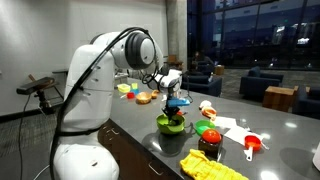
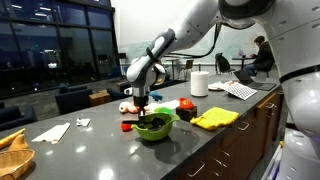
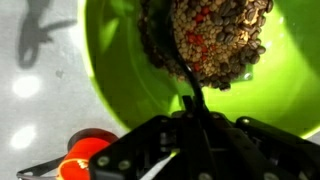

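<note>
Black spoon point(image 3: 205, 40) is clamped by its thin stem, pincer point(image 3: 195, 125) narrowed; it is hung below, inside green bowl point(image 3: 110, 80).

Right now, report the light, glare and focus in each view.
Wrist view: the gripper is a dark, soft-focus silhouette, the green bowl is bright and sharper, and pale glare spots sit on the counter. In both exterior views: a dim room, dark windows, a sheen on the counter, the green bowl small and slightly soft.

blocked: green bowl point(image 2: 153, 131), yellow cloth point(image 2: 215, 118) | free: counter point(image 2: 120, 160) (camera side)
</note>
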Action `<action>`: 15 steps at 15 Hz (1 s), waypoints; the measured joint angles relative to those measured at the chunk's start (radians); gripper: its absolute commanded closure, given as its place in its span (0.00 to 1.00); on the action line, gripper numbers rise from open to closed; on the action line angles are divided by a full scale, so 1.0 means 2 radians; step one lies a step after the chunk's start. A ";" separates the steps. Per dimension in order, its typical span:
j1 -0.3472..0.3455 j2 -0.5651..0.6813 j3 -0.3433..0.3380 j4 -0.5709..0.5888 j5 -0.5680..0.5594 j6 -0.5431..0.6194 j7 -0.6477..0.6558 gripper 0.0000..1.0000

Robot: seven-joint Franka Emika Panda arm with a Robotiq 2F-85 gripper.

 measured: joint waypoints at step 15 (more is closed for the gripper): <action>-0.011 -0.055 0.004 0.025 0.000 -0.056 -0.086 0.99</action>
